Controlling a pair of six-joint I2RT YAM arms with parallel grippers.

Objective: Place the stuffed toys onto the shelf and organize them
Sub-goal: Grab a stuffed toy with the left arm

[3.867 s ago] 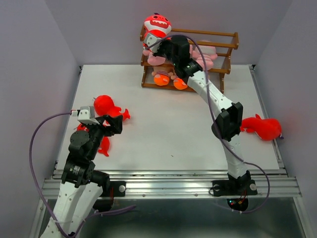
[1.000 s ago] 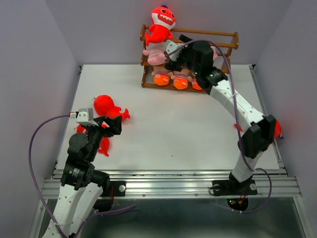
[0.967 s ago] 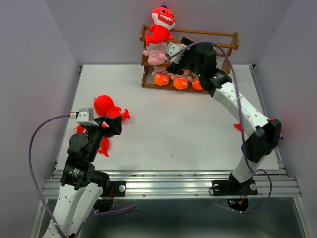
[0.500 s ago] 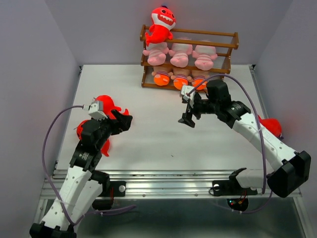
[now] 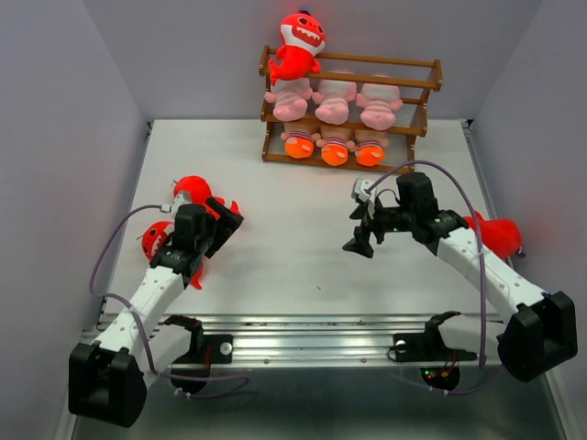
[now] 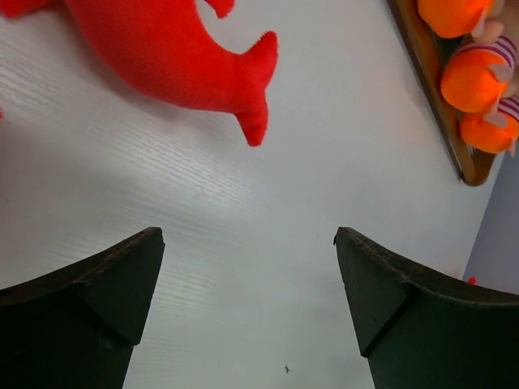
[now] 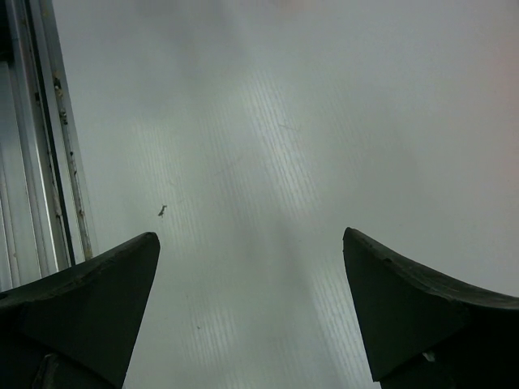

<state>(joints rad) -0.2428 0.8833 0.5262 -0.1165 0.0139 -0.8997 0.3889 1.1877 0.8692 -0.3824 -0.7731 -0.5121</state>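
Observation:
The shelf stands at the back of the table. A red shark sits on its top left, three pink toys fill the middle tier, and three orange-footed dolls fill the bottom tier. Two red sharks lie at the left, beside my open, empty left gripper. In the left wrist view a shark's tail lies ahead of that gripper. Another red shark lies at the right, behind my right arm. My right gripper hangs open over bare table.
The white table ends at a metal rail on the near side, seen also as the rail in the right wrist view. Grey walls close in the left, right and back. The shelf's base and the dolls' orange feet show in the left wrist view.
My right arm has pulled back from the shelf to the middle of the table, leaving the pink toys and dolls on their tiers. My left arm has stretched lower beside the left sharks.

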